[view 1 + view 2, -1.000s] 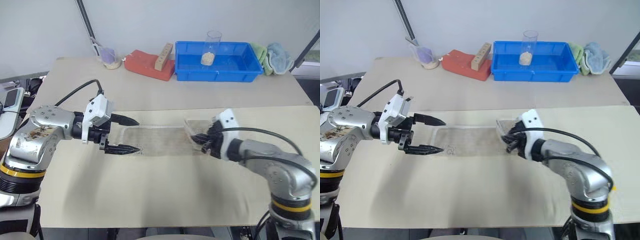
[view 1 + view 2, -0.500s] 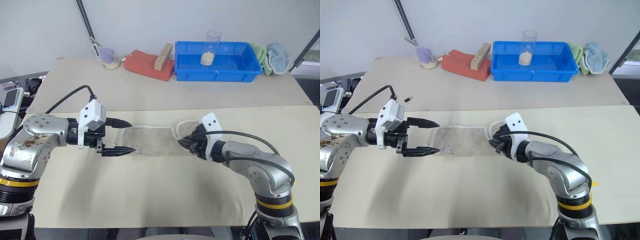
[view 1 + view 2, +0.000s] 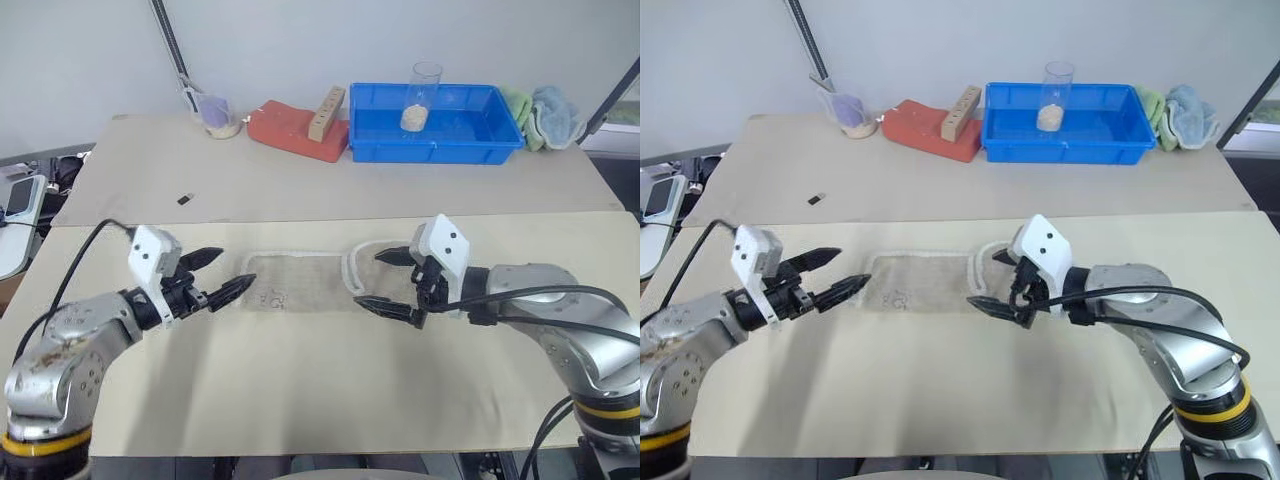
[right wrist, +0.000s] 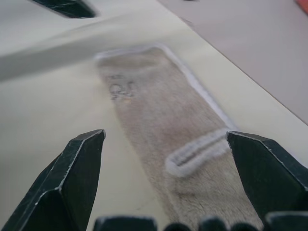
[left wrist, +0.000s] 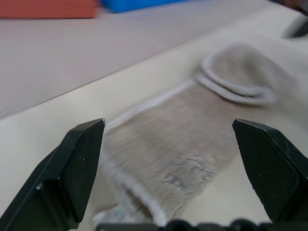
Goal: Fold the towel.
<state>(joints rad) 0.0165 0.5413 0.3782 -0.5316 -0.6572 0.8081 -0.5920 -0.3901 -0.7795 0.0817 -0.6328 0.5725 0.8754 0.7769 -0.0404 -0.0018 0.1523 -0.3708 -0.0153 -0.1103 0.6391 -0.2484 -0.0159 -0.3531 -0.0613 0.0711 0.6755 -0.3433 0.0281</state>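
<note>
Both arms reach in low over the near surface [image 3: 300, 390], roughly level, pointing toward each other. The left pincer [image 3: 222, 276] is spread wide, empty, just off one end of the towel [image 3: 300, 282]. The right pincer [image 3: 385, 280] is also wide, holding nothing, over the towel's other end, where a flap is folded back. The towel lies as a narrow strip between them. Beyond, a blue bin [image 3: 435, 125] holds a clear cup [image 3: 424, 95] with pale grains.

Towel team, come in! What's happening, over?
Left jaws open, empty. Right jaws open, empty. Towel flat on table, one end folded over. Nothing blocking.
</note>
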